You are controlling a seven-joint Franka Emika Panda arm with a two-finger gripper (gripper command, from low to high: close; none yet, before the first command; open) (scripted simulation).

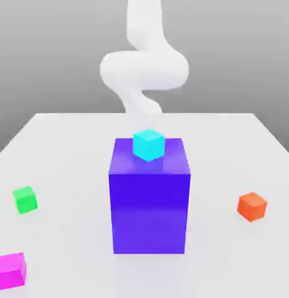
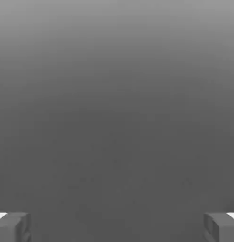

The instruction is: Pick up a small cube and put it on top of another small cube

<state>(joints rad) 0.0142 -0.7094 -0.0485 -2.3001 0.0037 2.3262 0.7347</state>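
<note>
tool (image 2: 117, 227) fingers spread wide apart, white table (image 1: 71, 145), grey backdrop, magenta cube (image 1: 11, 270) near corner

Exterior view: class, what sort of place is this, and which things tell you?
Likely a simulated robot test bench: a plain white table, coloured cubes such as the pink cube, and a white robot arm.

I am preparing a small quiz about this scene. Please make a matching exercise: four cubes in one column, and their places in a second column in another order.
Things:
1. magenta-pink cube
2. green cube
3. orange cube
4. cyan cube

Places:
A. on top of the big blue-purple block
B. on the table, the exterior view's right
C. nearest corner, the exterior view's left
D. on the table's left side, behind the magenta-pink one

Pairs: 1-C, 2-D, 3-B, 4-A
</note>
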